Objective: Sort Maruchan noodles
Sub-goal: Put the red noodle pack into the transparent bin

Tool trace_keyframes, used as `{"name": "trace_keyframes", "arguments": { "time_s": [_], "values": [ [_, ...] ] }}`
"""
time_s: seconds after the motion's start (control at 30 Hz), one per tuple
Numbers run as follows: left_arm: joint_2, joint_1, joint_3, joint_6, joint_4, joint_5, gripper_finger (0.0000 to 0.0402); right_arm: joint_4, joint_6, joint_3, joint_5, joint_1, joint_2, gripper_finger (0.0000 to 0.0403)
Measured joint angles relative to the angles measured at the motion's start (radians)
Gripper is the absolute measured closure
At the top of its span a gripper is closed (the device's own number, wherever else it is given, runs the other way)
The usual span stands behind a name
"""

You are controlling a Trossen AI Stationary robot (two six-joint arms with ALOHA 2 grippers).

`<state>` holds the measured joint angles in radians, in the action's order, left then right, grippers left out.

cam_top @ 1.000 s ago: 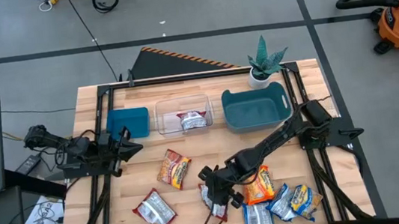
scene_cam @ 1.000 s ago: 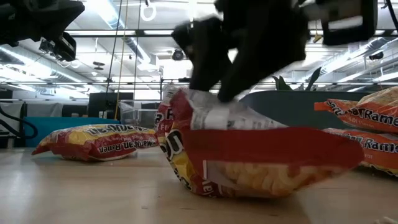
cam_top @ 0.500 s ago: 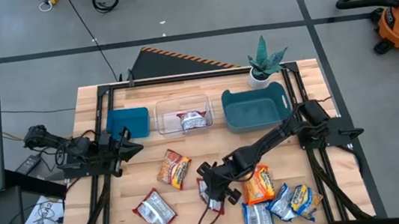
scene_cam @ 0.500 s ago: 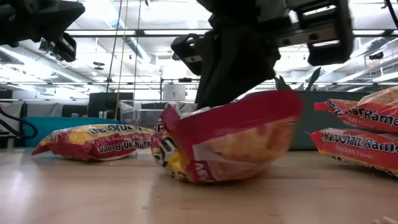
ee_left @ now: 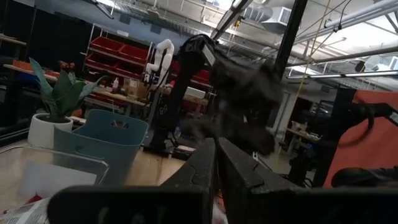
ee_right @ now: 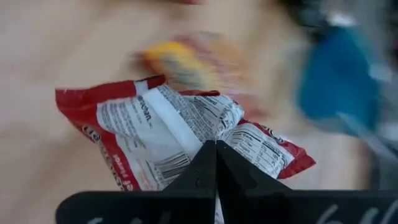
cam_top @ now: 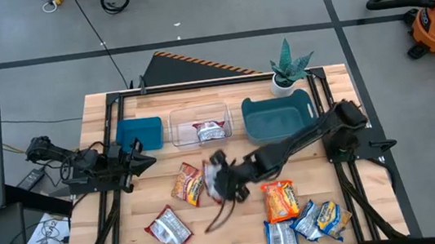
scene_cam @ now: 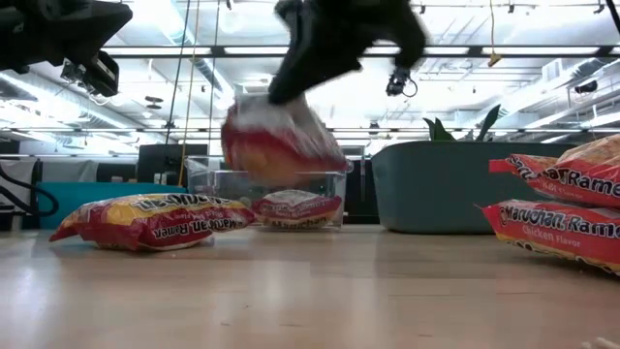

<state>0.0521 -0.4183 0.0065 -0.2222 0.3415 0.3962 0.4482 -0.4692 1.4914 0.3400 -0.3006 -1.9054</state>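
My right gripper (cam_top: 222,179) is shut on a red-and-silver Maruchan noodles packet (cam_top: 212,182), which hangs in the air over the table's middle (scene_cam: 276,141). Other packets lie flat on the wood: a red-and-orange one (cam_top: 189,183), a red-and-silver one (cam_top: 168,229), an orange one (cam_top: 280,199) and blue-and-yellow ones (cam_top: 323,219) at the near right. One more red packet (cam_top: 211,129) lies in the clear tub (cam_top: 179,126). My left gripper (cam_top: 146,159) waits shut at the table's left side. My right gripper pinches the packet between its two fingers, on the crinkled printed back of the wrapper (ee_right: 214,134), where the plastic bunches up. The fingers come down on it slanting from the table's right. The packet hangs below the fingers, lifted clear of the table (scene_cam: 276,155).
Two blue bins (cam_top: 138,134) (cam_top: 278,117) flank the clear tub along the far side. A potted plant (cam_top: 288,69) stands at the far right corner. Bare wood lies near the front edge, left of the packets at the near right.
My right gripper has shut on the red-and-silver packet, which lay on the table near the front. It has lifted the packet clear and carried it up and toward the far edge, slightly left. The wrapper has crumpled in the hold.
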Motion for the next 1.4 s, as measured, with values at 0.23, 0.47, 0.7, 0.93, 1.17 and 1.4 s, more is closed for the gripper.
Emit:
{"name": "trace_keyframes", "arguments": {
  "time_s": [0.23, 0.47, 0.7, 0.93, 1.17, 1.4],
  "values": [
    [0.0, 0.0, 0.0, 0.0, 0.0, 0.0, 0.0379, -0.052, 0.02, 0.001, 0.066, 0.152, 0.139, 0.0398],
    [0.0, 0.0, 0.0, 0.0, 0.0, 0.0, 0.0379, -0.044, 0.116, 0.0, -0.106, 0.384, 0.156, 0.0397],
    [0.0, 0.0, 0.0, 0.0, -0.001, 0.0, 0.0379, -0.02, 0.2, -0.004, -0.237, 0.517, 0.097, 0.0396],
    [0.0, 0.0, 0.0, -0.001, 0.0, 0.002, 0.0379, 0.009, 0.235, -0.003, -0.332, 0.566, 0.079, 0.0373],
    [0.002, 0.0, 0.0, 0.0, -0.002, 0.003, 0.0379, 0.042, 0.234, -0.003, -0.341, 0.571, 0.079, 0.034],
    [0.002, 0.0, 0.0, 0.0, -0.003, 0.002, 0.0379, 0.082, 0.231, 0.019, -0.342, 0.558, 0.086, 0.0328]
  ]
}}
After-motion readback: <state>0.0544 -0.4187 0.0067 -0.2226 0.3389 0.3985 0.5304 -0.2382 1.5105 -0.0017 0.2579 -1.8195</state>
